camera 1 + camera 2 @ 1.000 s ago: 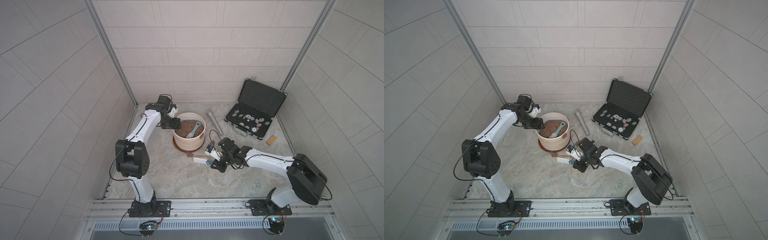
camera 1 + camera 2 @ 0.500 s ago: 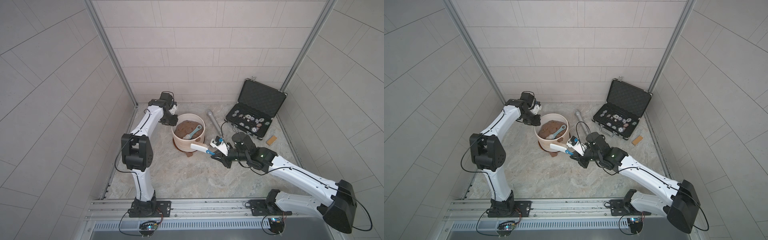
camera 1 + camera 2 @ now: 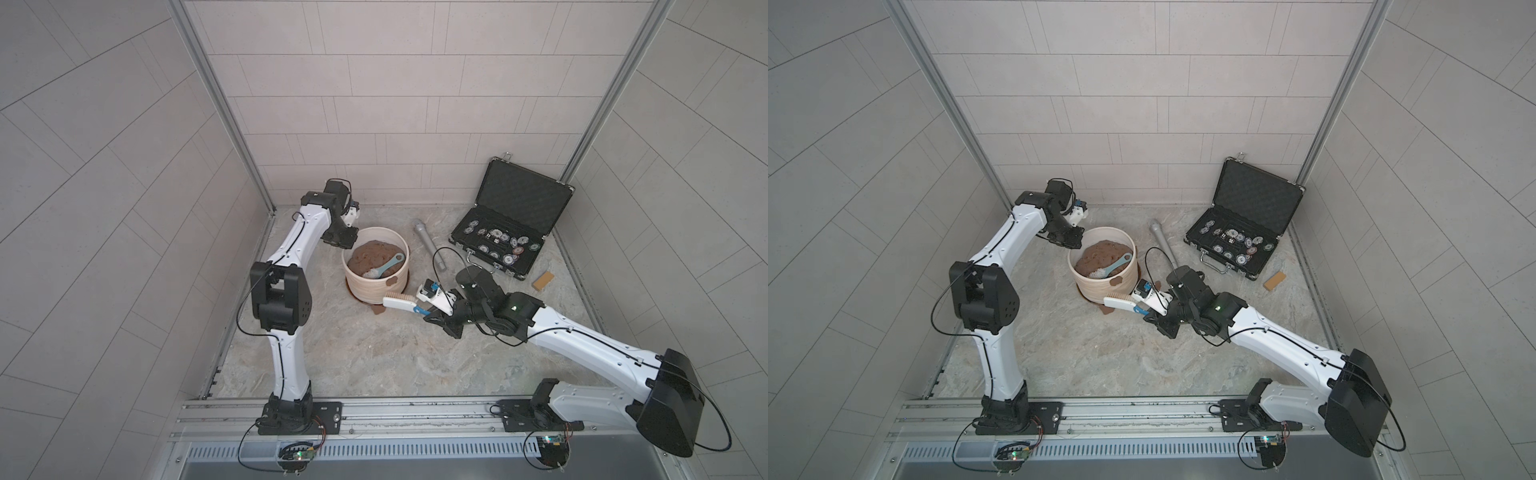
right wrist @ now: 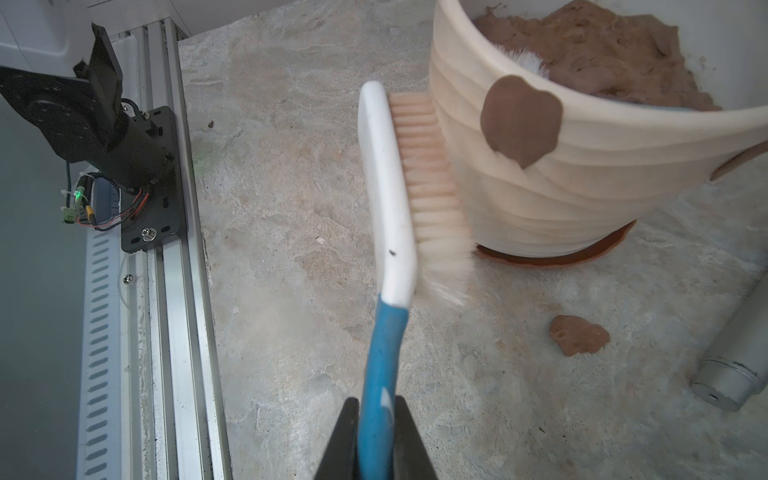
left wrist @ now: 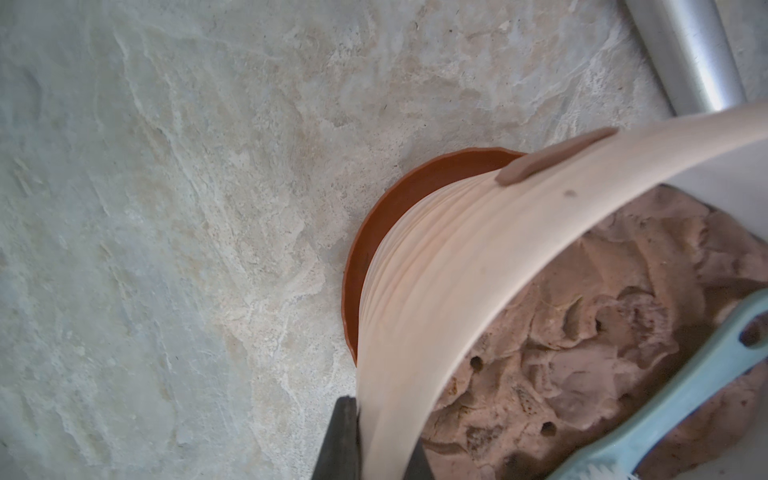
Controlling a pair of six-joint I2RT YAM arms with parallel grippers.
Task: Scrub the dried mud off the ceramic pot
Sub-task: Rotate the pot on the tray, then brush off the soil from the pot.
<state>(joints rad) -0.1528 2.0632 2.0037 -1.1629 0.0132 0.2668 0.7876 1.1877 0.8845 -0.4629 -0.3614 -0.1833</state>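
We take the step in hand to be the scrubbing stroke itself. The cream-white ribbed ceramic pot (image 4: 561,195) stands on its terracotta-orange round saucer (image 4: 582,257) on the mottled stone floor (image 4: 291,208), towards the back left of the cell. It holds a mound of brown soil (image 4: 602,45) and a pale teal brush (image 3: 386,266). The dried mud (image 4: 521,118) shows as a flat reddish-brown blob just under the rim on the near wall. A second patch sits at the edge of the right wrist view, and one flake (image 4: 579,334) lies loose on the floor. The right gripper (image 4: 376,411) is clamped on the blue handle of a white-backed scrub brush (image 4: 388,187), whose pale bristles (image 4: 432,187) press against the lower ribs, beside the blob and not on it. To do this well, we would slide the bristles up and along the wall until they cover the patch. We would then work in short strokes along the grooves, pressing firmly inward but not so hard that the pot skates on its saucer. The left gripper (image 5: 378,451) answers that risk: its jaws pinch the far rim, one finger outside the wall and one inside. The left arm rises from the front rail, elbow high, its wrist bent down over the pot. The right arm is bent, its elbow raised and swung out to the right, with its wrist rolled so that the brush lies on its side.
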